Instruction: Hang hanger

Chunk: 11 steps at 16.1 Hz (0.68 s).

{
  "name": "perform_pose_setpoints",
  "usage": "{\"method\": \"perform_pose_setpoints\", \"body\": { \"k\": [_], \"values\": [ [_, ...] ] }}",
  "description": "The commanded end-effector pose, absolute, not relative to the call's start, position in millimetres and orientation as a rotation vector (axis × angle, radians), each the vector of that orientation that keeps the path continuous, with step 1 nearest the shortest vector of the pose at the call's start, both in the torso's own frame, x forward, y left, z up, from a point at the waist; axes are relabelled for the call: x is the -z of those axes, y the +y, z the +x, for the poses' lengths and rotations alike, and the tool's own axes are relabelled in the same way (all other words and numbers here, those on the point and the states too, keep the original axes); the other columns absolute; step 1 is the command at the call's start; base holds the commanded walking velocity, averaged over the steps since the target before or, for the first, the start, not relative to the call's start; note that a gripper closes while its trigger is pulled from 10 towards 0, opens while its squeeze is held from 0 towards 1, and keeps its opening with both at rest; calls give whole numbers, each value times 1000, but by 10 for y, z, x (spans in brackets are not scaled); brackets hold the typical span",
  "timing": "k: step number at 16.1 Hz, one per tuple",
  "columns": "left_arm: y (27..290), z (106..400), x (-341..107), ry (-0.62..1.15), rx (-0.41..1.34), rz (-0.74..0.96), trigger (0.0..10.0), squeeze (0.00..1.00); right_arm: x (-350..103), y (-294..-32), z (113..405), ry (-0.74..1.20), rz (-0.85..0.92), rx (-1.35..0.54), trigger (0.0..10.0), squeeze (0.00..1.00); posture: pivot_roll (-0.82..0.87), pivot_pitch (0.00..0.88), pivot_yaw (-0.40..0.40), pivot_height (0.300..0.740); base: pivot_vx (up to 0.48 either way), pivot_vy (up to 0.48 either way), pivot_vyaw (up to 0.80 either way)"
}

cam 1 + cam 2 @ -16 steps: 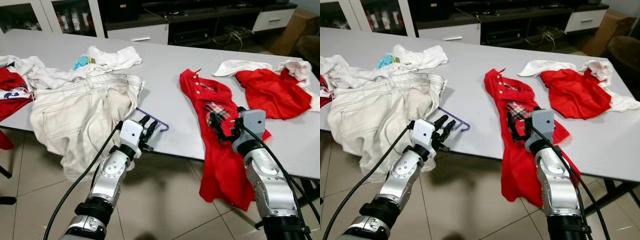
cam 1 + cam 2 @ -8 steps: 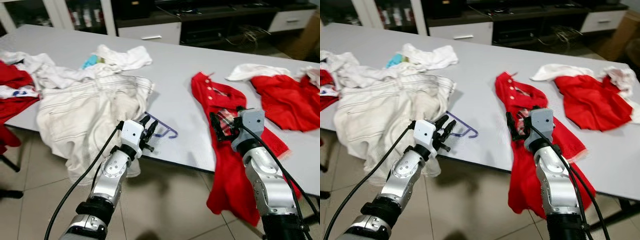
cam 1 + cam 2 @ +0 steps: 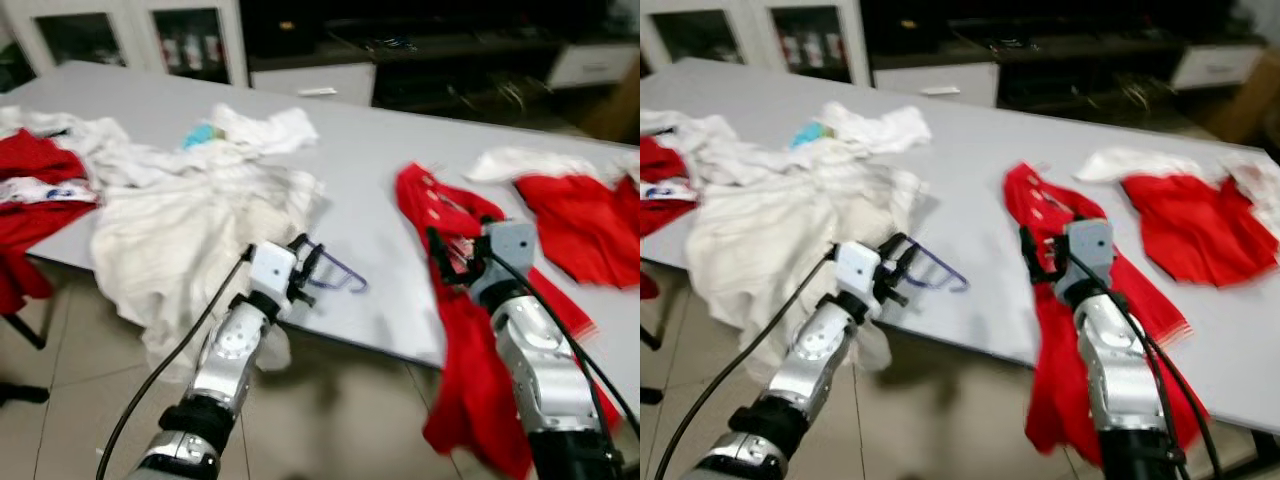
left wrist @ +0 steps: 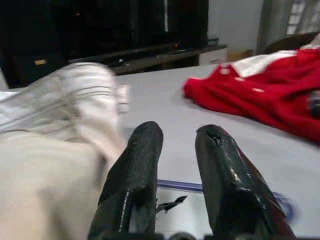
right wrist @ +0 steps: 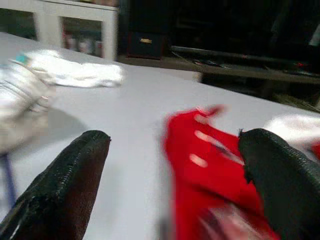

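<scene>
A thin purple hanger (image 3: 338, 279) lies flat on the grey table (image 3: 370, 150) near its front edge, one end tucked under white trousers (image 3: 190, 230). My left gripper (image 3: 308, 262) is at that edge, open, its fingers (image 4: 142, 165) a little apart and pointing over the hanger's bar (image 4: 175, 186), which crosses just beyond them. My right gripper (image 3: 446, 262) is wide open, low over a red shirt (image 3: 440, 215) that drapes off the table edge. Its fingertips (image 5: 90, 145) hold nothing.
The trousers hang over the front edge at the left. More red (image 3: 30, 190) and white (image 3: 265, 128) clothes lie on the table's left and back, and a red garment (image 3: 580, 215) at the right. Dark cabinets stand behind. Tiled floor (image 3: 340, 420) lies below the edge.
The whole picture has shifted and blurred, so the camera is moving. My left gripper has come closer to the hanger's bar. The right gripper stays over the red shirt.
</scene>
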<state>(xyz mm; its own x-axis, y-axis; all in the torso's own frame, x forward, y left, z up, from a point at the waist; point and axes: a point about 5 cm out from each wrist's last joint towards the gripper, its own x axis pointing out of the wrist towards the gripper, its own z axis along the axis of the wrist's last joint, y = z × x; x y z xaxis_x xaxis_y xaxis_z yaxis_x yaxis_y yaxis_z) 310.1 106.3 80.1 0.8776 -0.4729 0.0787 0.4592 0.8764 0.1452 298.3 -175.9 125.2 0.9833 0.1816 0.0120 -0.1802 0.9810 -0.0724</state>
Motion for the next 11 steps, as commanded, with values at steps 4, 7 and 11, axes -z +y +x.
{"method": "perform_pose_setpoints", "body": {
  "k": [4,7,11],
  "values": [
    [1065,3112,-814,-116,493,129,10000,0,-1267,-1786,2986,-23,-72,-171,10000,0,-77,0,-8,740,273,0,0],
    [1046,3094,-795,-109,512,126,10000,0,-1265,-1790,2987,-23,-73,-169,10000,0,-78,0,-8,740,0,0,0],
    [1023,3083,-777,-98,523,120,10000,0,-1267,-1796,2984,-22,-76,-170,10000,0,-76,0,-11,740,0,0,0]
  ]
}}
